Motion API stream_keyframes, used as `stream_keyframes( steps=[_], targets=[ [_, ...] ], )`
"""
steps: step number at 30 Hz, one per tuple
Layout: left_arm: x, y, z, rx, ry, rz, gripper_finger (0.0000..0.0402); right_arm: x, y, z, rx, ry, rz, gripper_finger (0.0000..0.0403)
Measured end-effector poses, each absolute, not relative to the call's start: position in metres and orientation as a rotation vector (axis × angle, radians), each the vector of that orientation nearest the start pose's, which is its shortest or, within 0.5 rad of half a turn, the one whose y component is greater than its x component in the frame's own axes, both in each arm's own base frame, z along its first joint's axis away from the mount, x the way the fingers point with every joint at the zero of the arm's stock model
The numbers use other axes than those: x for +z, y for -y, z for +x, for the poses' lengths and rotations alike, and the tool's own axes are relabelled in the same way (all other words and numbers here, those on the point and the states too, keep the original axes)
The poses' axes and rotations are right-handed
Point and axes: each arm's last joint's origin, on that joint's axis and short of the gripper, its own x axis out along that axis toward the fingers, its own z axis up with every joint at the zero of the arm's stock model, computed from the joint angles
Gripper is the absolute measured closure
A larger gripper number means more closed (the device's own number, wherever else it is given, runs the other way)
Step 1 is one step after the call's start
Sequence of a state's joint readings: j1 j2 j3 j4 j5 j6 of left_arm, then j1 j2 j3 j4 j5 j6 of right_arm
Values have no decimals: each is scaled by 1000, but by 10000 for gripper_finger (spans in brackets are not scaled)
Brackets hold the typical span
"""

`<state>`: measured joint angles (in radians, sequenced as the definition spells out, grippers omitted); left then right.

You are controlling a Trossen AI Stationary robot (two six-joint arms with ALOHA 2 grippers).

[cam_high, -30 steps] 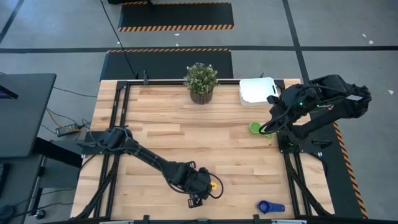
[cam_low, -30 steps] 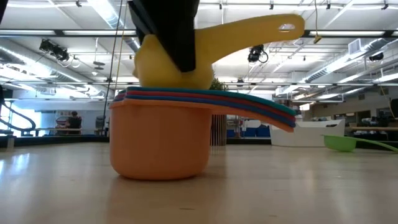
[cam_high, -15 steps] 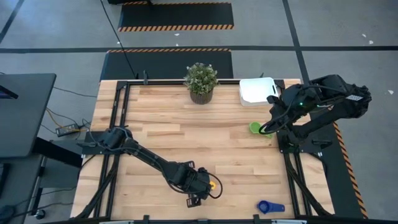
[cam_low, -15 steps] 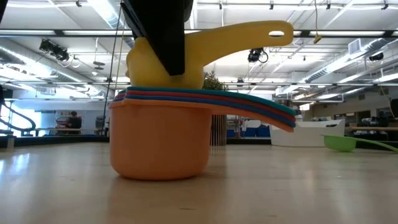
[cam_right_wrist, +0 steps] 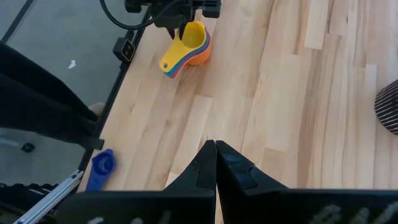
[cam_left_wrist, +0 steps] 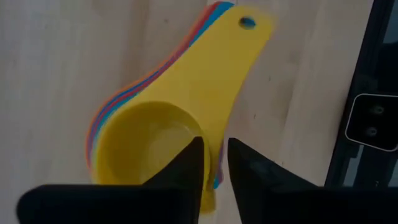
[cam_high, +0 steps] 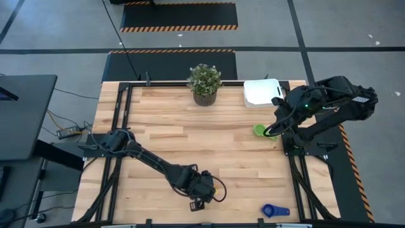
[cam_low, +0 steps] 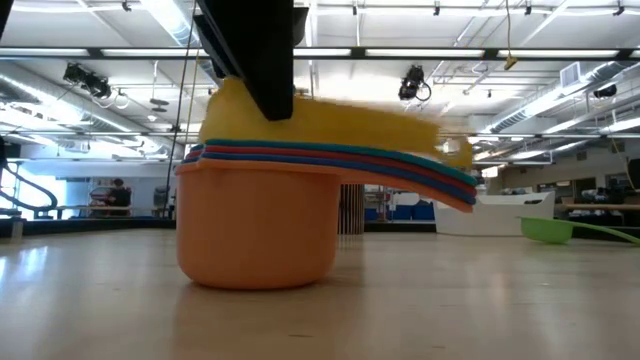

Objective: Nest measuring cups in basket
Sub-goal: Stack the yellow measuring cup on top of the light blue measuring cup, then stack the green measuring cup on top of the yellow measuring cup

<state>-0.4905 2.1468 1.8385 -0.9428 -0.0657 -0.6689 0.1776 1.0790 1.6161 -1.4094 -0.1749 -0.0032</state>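
- Low view: nested stack with orange measuring cup (cam_low: 258,225) at its base stands nearest on the table (cam_low: 400,310); yellow measuring cup (cam_low: 330,120) lies on top.
- Left gripper (cam_left_wrist: 214,163): fingers slightly parted, astride the yellow cup's rim.
- Right gripper (cam_right_wrist: 215,155): fingers together, empty, near the green measuring cup (cam_high: 259,130).
- White basket (cam_high: 261,92) sits at the far edge.
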Motion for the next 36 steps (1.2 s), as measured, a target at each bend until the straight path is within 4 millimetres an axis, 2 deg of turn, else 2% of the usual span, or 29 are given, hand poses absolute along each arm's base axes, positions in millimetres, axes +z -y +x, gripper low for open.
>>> stream_keyframes(
  steps=[6,14,17,21,27,32,36],
  targets=[
    [218,206,396,39,-1254,-252,309,439,-29,134,332,-876,-4,399],
    [223,200,402,-27,-1299,-399,307,439,-29,134,300,-886,49,399],
    [231,194,408,-21,-1272,-415,307,439,-28,134,219,-892,91,398],
    [249,185,417,-37,-1213,-429,307,437,-23,133,21,-909,140,398],
    [273,172,428,-86,-1111,-372,306,430,-21,123,-55,-1038,229,399],
    [288,151,439,-30,-1032,-379,306,430,-19,123,-234,-1006,394,399],
    [295,128,447,9,-999,-392,306,424,-19,126,-312,-1011,442,399]
  ],
)
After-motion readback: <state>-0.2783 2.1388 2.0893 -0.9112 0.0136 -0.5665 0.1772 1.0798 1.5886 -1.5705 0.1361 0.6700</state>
